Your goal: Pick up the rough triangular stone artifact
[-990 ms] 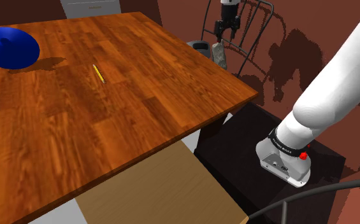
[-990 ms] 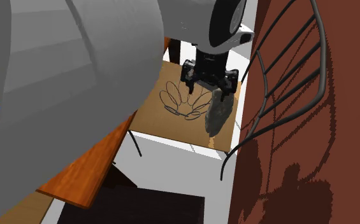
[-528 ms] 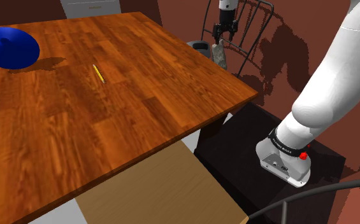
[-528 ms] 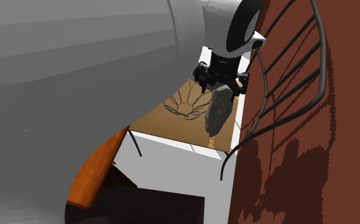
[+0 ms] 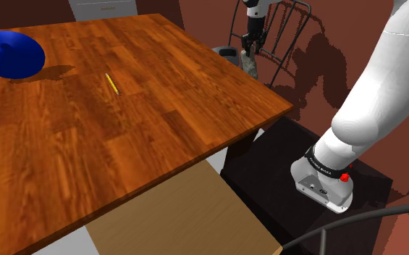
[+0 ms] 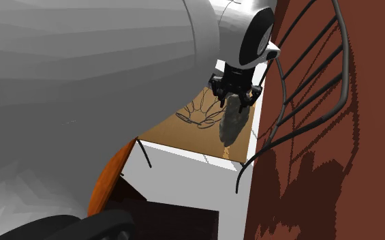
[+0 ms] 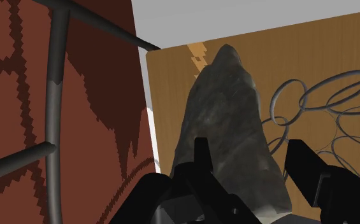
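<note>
The rough grey triangular stone (image 6: pixel 231 125) stands upright on the tan chair seat (image 6: pixel 177 133), its narrow tip down on the seat near the red-brown wall. My black gripper (image 6: pixel 236 97) sits on its upper, wider end, with the fingers still open. In the wrist view the stone (image 7: pixel 226 121) tapers away from the gripper (image 7: pixel 252 153), and the right finger stands clear of it. In the shoulder view the gripper (image 5: pixel 249 49) hangs beyond the table's far corner, the stone (image 5: pixel 251 66) just below it.
The wire chair back (image 5: pixel 286 25) curves close behind the gripper, next to the red-brown wall (image 6: pixel 306 184). A wooden table (image 5: pixel 123 138) carries a blue bowl (image 5: pixel 9 54) and a yellow pencil (image 5: pixel 112 83). The black stand (image 5: pixel 268 163) is at the lower right.
The gripper came down over the stone's upper end and its fingers are still apart. The stone stays in place.
</note>
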